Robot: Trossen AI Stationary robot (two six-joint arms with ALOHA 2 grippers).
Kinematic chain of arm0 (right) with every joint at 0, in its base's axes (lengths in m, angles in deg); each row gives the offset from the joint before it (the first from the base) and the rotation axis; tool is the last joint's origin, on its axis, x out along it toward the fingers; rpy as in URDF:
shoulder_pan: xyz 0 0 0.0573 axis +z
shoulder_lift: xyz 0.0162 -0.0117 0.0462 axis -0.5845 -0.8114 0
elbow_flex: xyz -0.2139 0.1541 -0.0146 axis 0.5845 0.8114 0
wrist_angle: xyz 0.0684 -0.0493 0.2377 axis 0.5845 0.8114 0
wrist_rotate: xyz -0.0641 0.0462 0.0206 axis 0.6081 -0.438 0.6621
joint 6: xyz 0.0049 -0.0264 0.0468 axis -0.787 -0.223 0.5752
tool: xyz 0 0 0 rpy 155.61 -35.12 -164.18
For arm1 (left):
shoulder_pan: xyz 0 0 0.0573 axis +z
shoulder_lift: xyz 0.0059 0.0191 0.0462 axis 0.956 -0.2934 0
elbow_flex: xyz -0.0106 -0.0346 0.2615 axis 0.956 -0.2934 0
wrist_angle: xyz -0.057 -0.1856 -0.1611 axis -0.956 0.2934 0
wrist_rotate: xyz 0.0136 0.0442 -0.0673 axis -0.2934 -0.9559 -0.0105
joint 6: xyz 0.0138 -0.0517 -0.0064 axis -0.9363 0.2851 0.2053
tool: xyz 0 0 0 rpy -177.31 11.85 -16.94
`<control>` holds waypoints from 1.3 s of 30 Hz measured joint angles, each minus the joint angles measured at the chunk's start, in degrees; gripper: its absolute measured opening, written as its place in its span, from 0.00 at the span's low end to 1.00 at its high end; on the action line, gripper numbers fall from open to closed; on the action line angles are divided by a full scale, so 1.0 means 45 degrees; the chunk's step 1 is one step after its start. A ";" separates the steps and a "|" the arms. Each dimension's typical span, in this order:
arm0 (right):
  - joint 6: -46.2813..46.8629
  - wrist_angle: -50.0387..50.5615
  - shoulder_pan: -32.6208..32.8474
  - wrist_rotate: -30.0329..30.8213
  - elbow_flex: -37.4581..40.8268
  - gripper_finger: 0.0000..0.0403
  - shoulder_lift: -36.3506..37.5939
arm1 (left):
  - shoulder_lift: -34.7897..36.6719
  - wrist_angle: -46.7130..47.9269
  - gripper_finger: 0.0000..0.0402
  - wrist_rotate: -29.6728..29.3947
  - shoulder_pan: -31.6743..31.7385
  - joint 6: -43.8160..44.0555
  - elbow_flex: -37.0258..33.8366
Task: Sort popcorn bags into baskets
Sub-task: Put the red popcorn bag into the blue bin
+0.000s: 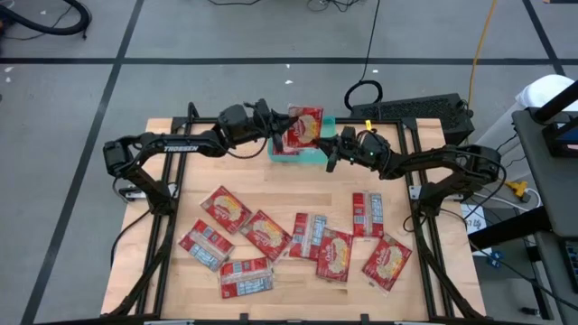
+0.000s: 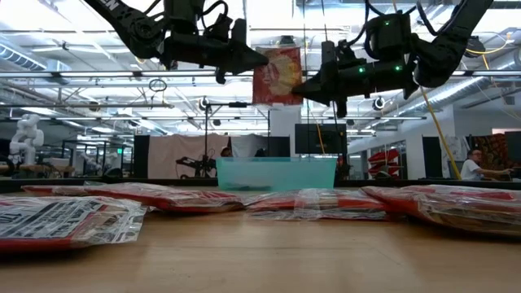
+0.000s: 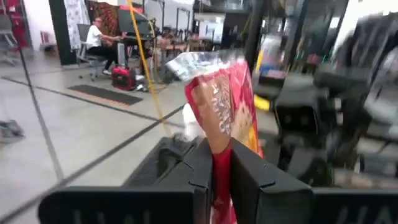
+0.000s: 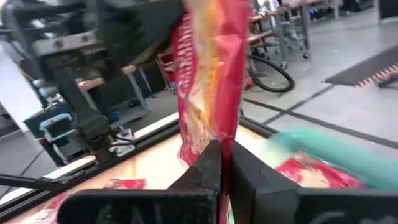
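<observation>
lying flat on the near half of the wooden counter (image 1: 289, 203), loose red popcorn bags (image 1: 262, 236) wait; farther back, one flat red popcorn bag with a yellow oval (image 1: 303, 127) hangs upright, pinched between left end effector (image 1: 278, 131) and right end effector (image 1: 332, 149), directly above the shallow teal-green plastic basket (image 2: 276, 173), so release means straight down.
</observation>
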 joint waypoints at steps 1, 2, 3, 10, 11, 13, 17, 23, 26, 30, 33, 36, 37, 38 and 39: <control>0.0030 0.0215 -0.0120 0.0005 -0.0011 0.00 0.0049 | 0.0030 0.0123 0.12 -0.0062 -0.0040 -0.0356 -0.0003; 0.0047 0.0441 -0.0236 0.0009 -0.0024 0.00 0.0092 | 0.0033 0.0167 0.15 -0.0140 -0.0072 -0.0587 0.0000; 0.0056 0.0659 -0.0351 0.0006 -0.0028 0.00 0.0141 | 0.0033 0.0293 0.18 -0.0252 -0.0081 -0.0676 -0.0003; 0.0583 0.2007 -0.1184 0.0392 -0.0029 0.00 0.0198 | 0.0299 0.1541 0.46 -0.3147 0.0045 -0.1205 0.0002; 0.0596 0.2206 -0.1232 0.0573 -0.0029 0.00 0.0198 | 0.0357 0.1925 0.50 -0.3630 0.0045 -0.1279 0.0002; 0.0595 0.2522 -0.1309 0.0918 -0.0029 0.00 0.0198 | 0.0585 0.2696 0.58 -0.4389 0.0064 -0.1299 -0.0003; 0.0759 0.3036 -0.1412 0.1196 -0.0029 0.00 0.0198 | 0.1110 0.4019 0.68 -0.5667 0.0080 -0.1096 0.0002; 0.1311 0.4253 -0.1527 0.1418 -0.0024 0.00 0.0203 | 0.1573 0.5647 0.68 -0.5800 -0.0054 -0.0352 -0.0003; 0.1960 0.4507 -0.1596 0.1370 -0.0025 0.00 0.0203 | 0.1597 0.5828 0.64 -0.5737 -0.0276 -0.0187 -0.0003; 0.2092 0.6575 -0.1257 0.1636 -0.0838 0.00 0.0203 | 0.1626 0.5564 0.58 -0.5633 -0.0716 -0.0441 -0.0003; 0.1686 0.8159 -0.0979 0.2257 -0.1892 0.00 0.0070 | 0.1626 0.5561 0.54 -0.5640 -0.0933 -0.0596 -0.0003; 0.1408 0.8351 -0.0872 0.2793 -0.2472 0.00 -0.0020 | 0.1626 0.5587 0.51 -0.5645 -0.1074 -0.0653 -0.0003; 0.1407 0.8326 -0.0910 0.2803 -0.2554 0.00 -0.0020 | 0.1626 0.5646 0.50 -0.5645 -0.1117 -0.0636 -0.0003; 0.1451 0.8297 -0.0932 0.2793 -0.2565 0.00 -0.0020 | 0.1626 0.5718 0.49 -0.5645 -0.1153 -0.0625 -0.0003; 0.1562 0.8387 -0.0938 0.2783 -0.2562 0.00 -0.0020 | 0.1626 0.5781 0.48 -0.5645 -0.1193 -0.0599 -0.0003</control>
